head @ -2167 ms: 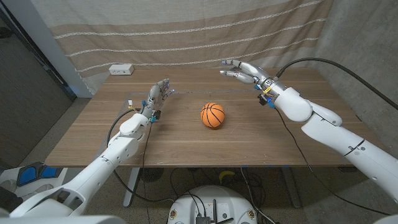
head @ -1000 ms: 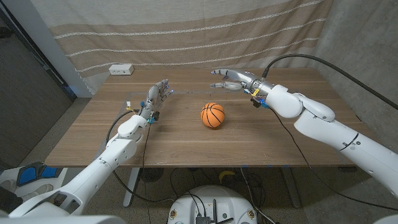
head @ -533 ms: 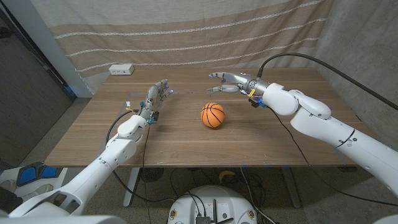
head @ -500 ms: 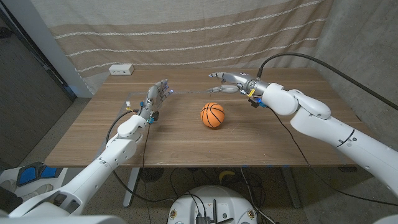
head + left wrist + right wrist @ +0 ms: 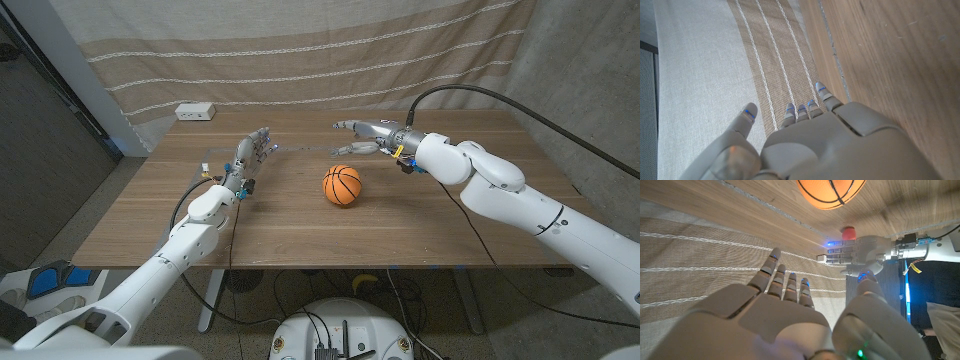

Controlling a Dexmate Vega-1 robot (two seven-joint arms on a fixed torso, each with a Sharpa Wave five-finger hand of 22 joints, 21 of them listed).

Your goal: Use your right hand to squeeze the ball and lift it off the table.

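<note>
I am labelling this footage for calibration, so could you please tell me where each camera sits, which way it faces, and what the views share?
Head view: sits on the robot's head, looks down over the wooden table at the orange basketball; both arms show, left hand and right hand.
Left wrist view: sits behind the left hand, facing table edge and striped curtain.
Right wrist view: sits behind the right hand, facing the curtain; the ball and left hand show.
Shared: head and right wrist views both show the ball.

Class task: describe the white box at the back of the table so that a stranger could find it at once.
Start at the wooden table and go to its far left corner by the striped curtain. The white box lies there, small, flat and rectangular, unlike the round orange ball mid-table.
</note>
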